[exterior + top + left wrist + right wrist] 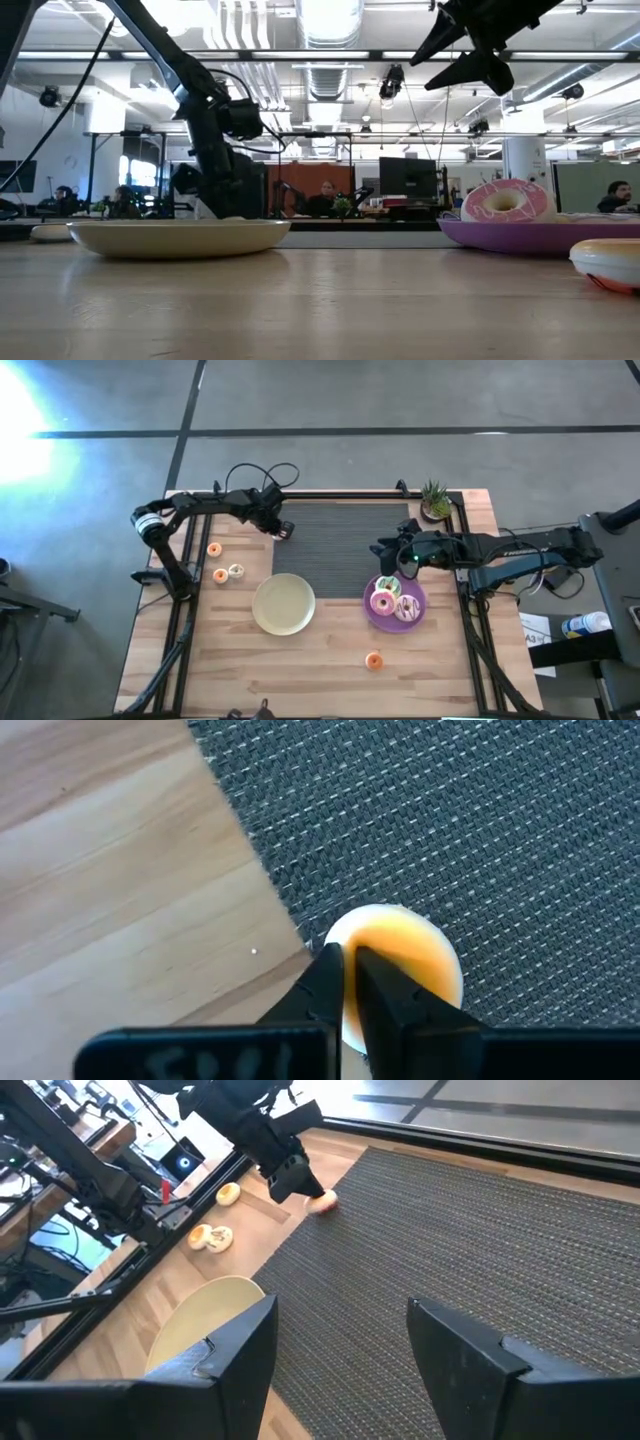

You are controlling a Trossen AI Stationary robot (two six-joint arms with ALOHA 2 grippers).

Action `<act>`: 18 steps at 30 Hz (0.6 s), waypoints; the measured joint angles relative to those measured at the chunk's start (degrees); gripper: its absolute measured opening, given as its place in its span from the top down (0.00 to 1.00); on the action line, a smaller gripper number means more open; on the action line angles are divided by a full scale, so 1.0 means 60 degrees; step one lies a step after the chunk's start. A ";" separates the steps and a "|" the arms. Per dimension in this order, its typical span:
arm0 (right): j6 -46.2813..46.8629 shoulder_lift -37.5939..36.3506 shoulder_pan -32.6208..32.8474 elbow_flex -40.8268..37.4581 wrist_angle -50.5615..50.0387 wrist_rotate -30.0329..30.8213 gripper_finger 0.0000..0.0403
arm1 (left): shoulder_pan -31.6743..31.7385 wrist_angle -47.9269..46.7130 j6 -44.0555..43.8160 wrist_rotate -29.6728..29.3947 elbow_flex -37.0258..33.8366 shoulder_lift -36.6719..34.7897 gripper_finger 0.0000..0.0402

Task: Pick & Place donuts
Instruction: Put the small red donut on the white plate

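A small orange-topped donut with a cream rim (pixel 405 952) lies at the left edge of the dark mat (pixel 345 545). My left gripper (pixel 347 988) stands over it, pointing down, shut on it; it also shows in the high view (pixel 284 531). My right gripper (pixel 340 1365) hangs open, high over the mat's right part (pixel 386 550), touching nothing. Pink (pixel 383 601), white (pixel 407 609) and green (pixel 390 585) donuts lie on the purple plate (pixel 375 618). Three tiny donuts (pixel 221 574) rest on the wood at the left, and an orange one (pixel 373 660) near the front edge. My left gripper comes from above, fingers (pixel 385 992) pointing down, and pinches the orange donut's rim (pixel 348 1020); a thin cream strip shows between the two fingers. The donut lies flat on the mat's left edge. How far back it reaches between them does not show.
The cream-yellow plate (pixel 284 622) sits between the arms toward the near side, with nothing on it. A small potted plant (pixel 434 500) stands at the far right corner. Bare wood lies left of the mat and along the near edge. People sit in the room beyond.
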 joint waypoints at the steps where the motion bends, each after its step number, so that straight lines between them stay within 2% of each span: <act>1: 0.0009 0.0000 0.0000 0.0000 0.0008 -0.0078 0.47 | -0.0002 0.0002 0.0000 0.0061 -0.0001 0.0000 1.00; 5: -0.0232 0.0018 0.0000 -0.0004 0.0277 -0.0515 0.47 | -0.0011 0.0002 -0.0052 0.0651 0.0025 -0.0161 1.00; 9: -0.1334 0.0139 0.0004 -0.0004 0.1237 -0.0935 0.47 | -0.0075 0.0284 -0.0264 0.1834 0.0129 -0.0739 1.00; 12: -0.2921 0.0341 0.0026 -0.0004 0.2237 -0.1045 0.47 | -0.0090 0.0728 -0.0694 0.4319 0.0135 -0.1196 1.00; 15: -0.5355 0.0654 0.0039 0.0000 0.3557 -0.1793 0.47 | -0.0233 0.1185 -0.1255 0.7064 0.0126 -0.1497 1.00; 18: -0.7469 0.1183 0.0218 0.0433 0.3811 -0.2366 0.47 | -0.0558 0.1243 -0.1426 0.8585 0.0126 -0.1710 1.00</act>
